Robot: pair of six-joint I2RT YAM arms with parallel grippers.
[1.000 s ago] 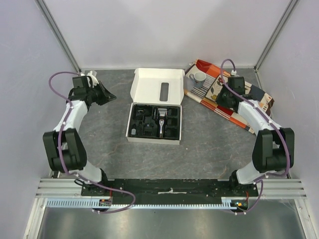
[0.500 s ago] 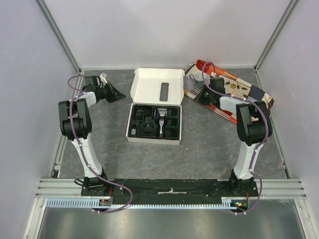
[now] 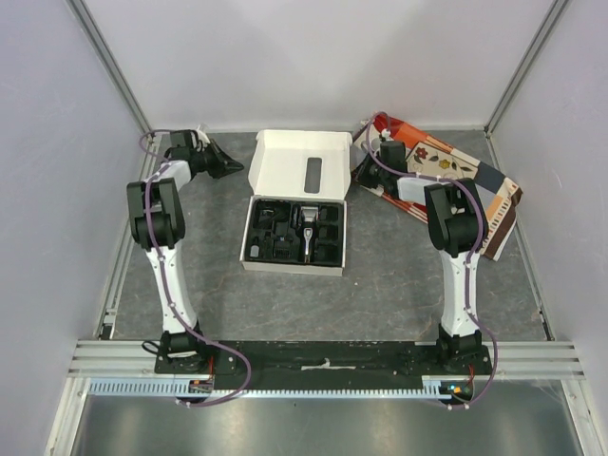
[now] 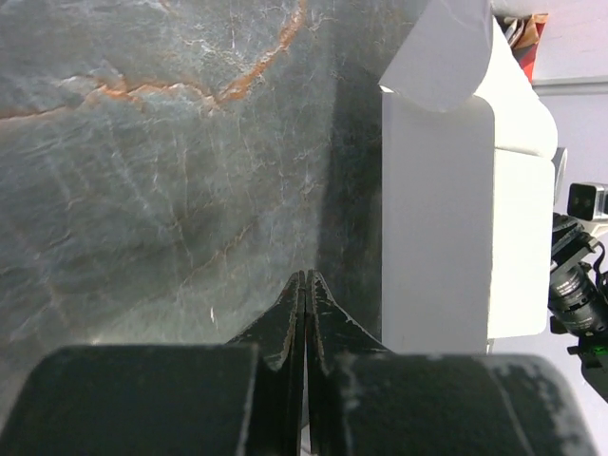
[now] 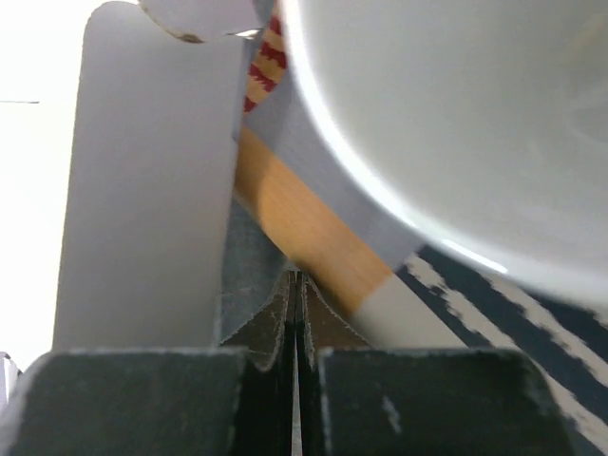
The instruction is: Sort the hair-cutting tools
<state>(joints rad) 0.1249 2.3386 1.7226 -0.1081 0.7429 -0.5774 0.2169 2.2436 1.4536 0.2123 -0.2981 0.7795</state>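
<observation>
Risks first: both arms are stretched out to the far side of the table (image 3: 399,275), well apart from the work; the left gripper (image 4: 304,281) has its fingers pressed together on nothing, low over the stone just beside the left edge of the lid (image 3: 285,166); the right gripper (image 5: 296,281) is likewise closed and empty, low beside the white mug (image 5: 456,114) on the patterned cloth (image 3: 475,180). Judgement: any sideways swing of the right arm from here could knock or tip the mug, since it sits so close beside the fingers; a careless sweep of the left could catch the raised lid and drag the whole box (image 3: 290,268) (light cardboard, it would slide easily); neither can grasp until its fingers part.

Containers: the white box lies open at mid-table, lid folded back toward the far wall; its black insert is divided into compartments; the clipper (image 3: 309,233) lies upright in the slot right of centre; the comb attachments (image 3: 271,237) sit in the pockets to its left, and dark shapes fill those to its right; a cable cannot be made out. Nothing is lifted out yet; sorting looks not begun.
</observation>
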